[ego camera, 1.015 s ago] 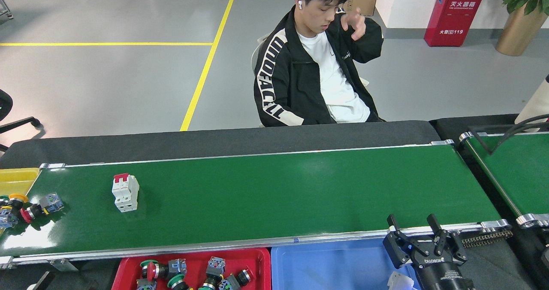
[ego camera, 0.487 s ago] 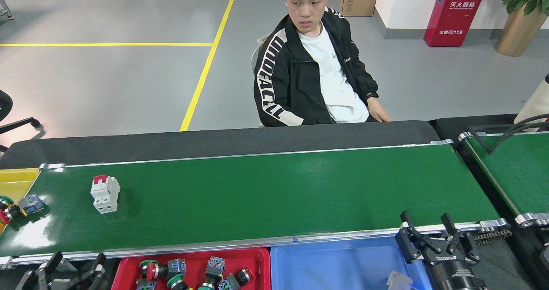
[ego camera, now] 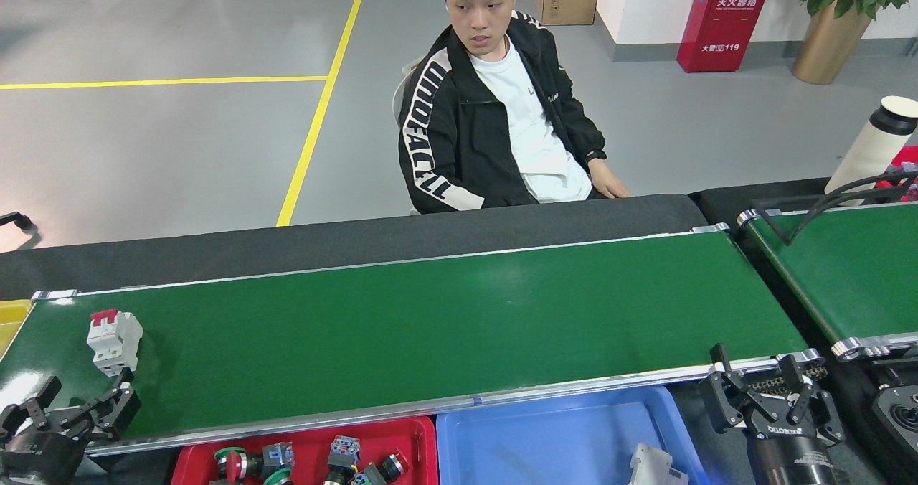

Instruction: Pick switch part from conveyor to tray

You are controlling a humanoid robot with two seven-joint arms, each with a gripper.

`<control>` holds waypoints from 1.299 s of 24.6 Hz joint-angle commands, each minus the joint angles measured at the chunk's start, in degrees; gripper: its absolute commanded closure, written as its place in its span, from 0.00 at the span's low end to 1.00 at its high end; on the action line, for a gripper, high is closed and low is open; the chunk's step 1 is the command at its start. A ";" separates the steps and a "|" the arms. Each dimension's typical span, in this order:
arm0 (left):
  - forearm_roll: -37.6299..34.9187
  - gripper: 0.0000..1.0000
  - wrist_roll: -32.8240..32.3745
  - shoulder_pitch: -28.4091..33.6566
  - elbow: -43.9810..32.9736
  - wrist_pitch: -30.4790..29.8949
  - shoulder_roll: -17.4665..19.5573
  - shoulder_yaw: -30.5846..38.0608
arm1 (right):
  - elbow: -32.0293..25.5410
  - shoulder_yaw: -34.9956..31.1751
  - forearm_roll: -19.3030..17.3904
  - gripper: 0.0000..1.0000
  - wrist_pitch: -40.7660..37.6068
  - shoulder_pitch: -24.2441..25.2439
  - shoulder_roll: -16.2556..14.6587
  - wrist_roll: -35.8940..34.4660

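Note:
A white switch part point(ego camera: 113, 341) with a red top stands on the conveyor point(ego camera: 430, 320) near its far left end. My left gripper point(ego camera: 81, 397) is open just below and in front of it, over the belt's near left corner, with nothing between its fingers. At the bottom right, my right gripper point(ego camera: 759, 374) is open and empty by the conveyor's right end roller. A blue tray point(ego camera: 552, 442) lies below the near rail and holds a white part point(ego camera: 652, 465). Next to it a red tray point(ego camera: 301, 456) holds several push-button switches.
A seated person in a black jacket point(ego camera: 495, 126) faces me across the belt, one hand point(ego camera: 609, 186) behind the far black ledge. A second green belt point(ego camera: 853, 270) with a black cable lies at the right. A yellow bin point(ego camera: 11, 320) peeks in at the left edge.
The white switch part has travelled left along the belt and the push-button parts at the left end are gone. My left gripper has come into view beside it. The view has shifted.

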 commanded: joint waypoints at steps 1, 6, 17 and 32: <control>0.18 0.00 0.50 -2.19 1.40 0.38 1.04 0.06 | 0.15 -0.39 -0.10 0.01 -0.28 -0.64 -0.50 -0.98; -0.35 0.09 0.67 -10.90 14.76 2.84 5.17 -1.69 | 0.41 -1.36 -0.19 0.01 -0.37 -0.55 -0.50 -1.33; 5.01 0.97 4.28 -13.71 21.79 -2.61 10.71 -8.90 | 0.68 -1.62 -0.19 0.01 -0.37 -0.37 -0.50 -1.33; 18.98 0.96 3.14 20.13 -31.91 -21.68 5.96 -12.15 | 0.68 4.27 0.25 0.01 -4.67 -2.31 -0.42 -0.89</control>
